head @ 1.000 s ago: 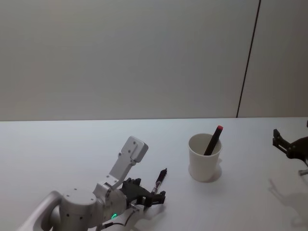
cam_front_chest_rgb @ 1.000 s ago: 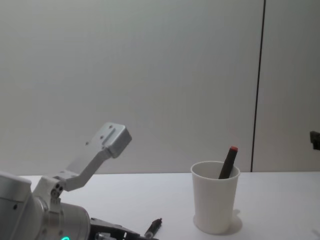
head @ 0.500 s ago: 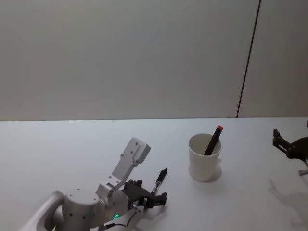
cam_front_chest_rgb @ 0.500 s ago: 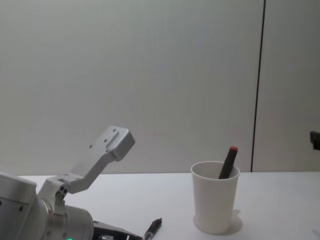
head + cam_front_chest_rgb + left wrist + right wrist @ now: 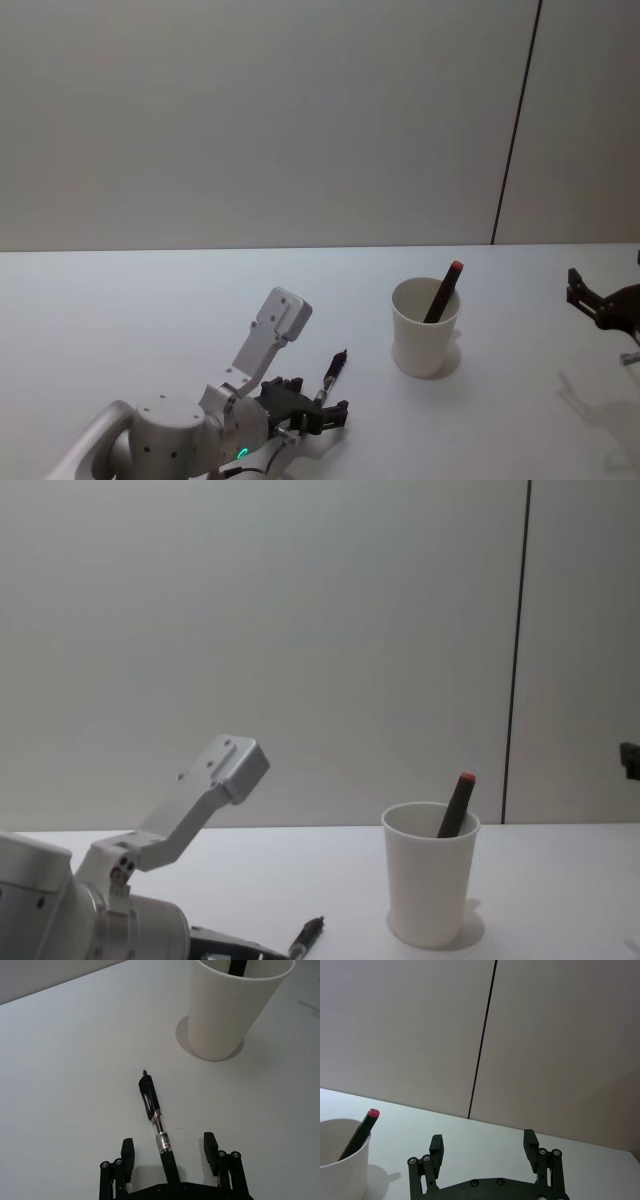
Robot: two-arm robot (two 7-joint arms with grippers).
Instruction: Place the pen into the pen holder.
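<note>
Table (image 5: 120,300): white, plain.
Left gripper (image 5: 168,1141): low at the table's near left, fingers spread wide on either side of the pen's rear end, not touching it.
Right gripper (image 5: 482,1139): parked at far right, fingers wide apart.
Pen holder (image 5: 425,345): upright, right of centre.
Pen (image 5: 152,1110): black, flat on the table, left of the holder and apart from it.
Red-tipped pen (image 5: 443,290): leaning inside the holder.
</note>
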